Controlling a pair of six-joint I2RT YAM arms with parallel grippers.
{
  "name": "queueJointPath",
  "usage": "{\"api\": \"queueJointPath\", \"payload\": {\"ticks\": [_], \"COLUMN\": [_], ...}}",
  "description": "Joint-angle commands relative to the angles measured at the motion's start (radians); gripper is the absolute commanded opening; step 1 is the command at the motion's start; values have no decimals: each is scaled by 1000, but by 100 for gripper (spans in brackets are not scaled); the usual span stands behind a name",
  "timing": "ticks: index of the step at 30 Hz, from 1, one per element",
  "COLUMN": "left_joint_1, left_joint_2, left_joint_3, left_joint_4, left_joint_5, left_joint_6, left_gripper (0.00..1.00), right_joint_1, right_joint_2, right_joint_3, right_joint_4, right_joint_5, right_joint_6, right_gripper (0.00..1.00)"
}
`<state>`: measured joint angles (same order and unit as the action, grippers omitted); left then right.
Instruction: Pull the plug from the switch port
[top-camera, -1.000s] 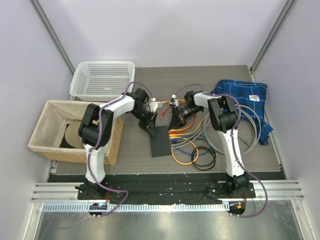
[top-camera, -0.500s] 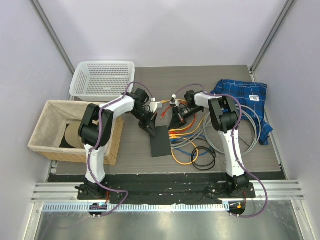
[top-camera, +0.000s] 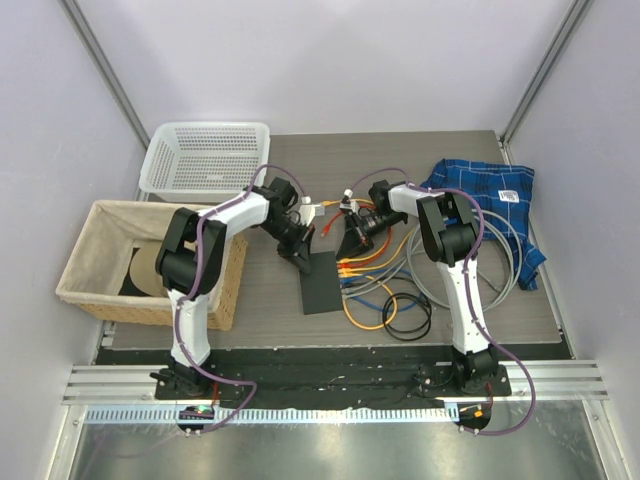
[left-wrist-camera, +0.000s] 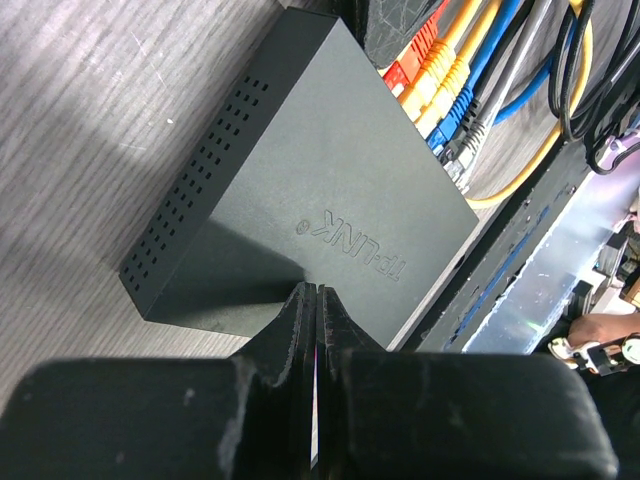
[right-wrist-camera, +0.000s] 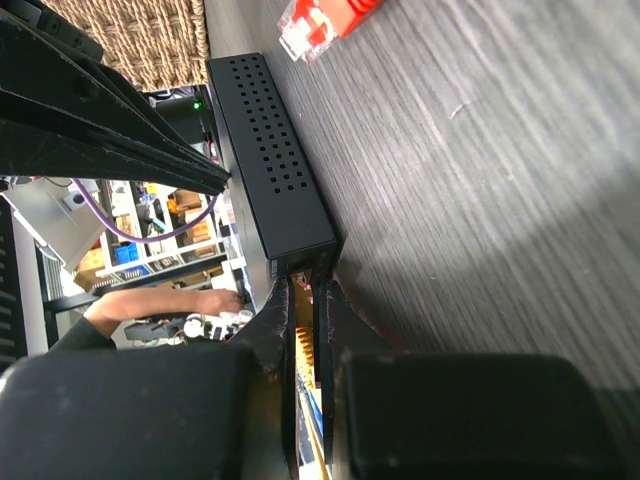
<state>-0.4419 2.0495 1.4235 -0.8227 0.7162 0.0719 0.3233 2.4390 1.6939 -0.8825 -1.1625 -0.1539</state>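
Since a second earlier, the right tool (top-camera: 353, 238) had stayed in place, and the left tool (top-camera: 299, 260) had barely shifted. In its wrist view, the left tool (left-wrist-camera: 315, 300) had its two fingers pressed together, their tips touching the near end of the one switch (left-wrist-camera: 330, 170). The right tool's (right-wrist-camera: 300, 287) fingers stood a narrow slit apart at the switch's socket corner, and I could not tell whether they gripped anything. The switch lay flat at the middle of the bench (top-camera: 265, 295), between the two tools. A row of plugs (left-wrist-camera: 440, 90), red, orange, blue and grey, sat in its sockets, but I could not count them exactly. One loose red plug (right-wrist-camera: 320, 22) lay on the bench beside it. At the left stood two baskets, a white basket (top-camera: 210, 128) and a wicker basket (top-camera: 88, 290). One blue checked cloth (top-camera: 490, 195) lay at the upper right.
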Motion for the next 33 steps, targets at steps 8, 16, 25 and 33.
{"api": "queueJointPath", "payload": {"ticks": [8, 16, 25, 33], "left_joint_1": [-35, -64, -81, -104], "left_joint_2": [74, 55, 57, 58], "left_joint_3": [-107, -123, -126, -127], "left_joint_4": [88, 108, 103, 103], "left_joint_5": [-334, -370, -377, -402], "left_joint_6": [65, 77, 94, 101], "left_gripper": [0, 0, 0, 0], "right_joint_1": [7, 13, 14, 14], "right_joint_2": [-24, 75, 23, 78], "right_joint_3": [-68, 89, 22, 124], "right_joint_4": [169, -27, 37, -114], "right_joint_5": [334, 357, 374, 396], "right_joint_6": [-44, -165, -144, -242], "right_gripper": [1, 1, 2, 1]}}
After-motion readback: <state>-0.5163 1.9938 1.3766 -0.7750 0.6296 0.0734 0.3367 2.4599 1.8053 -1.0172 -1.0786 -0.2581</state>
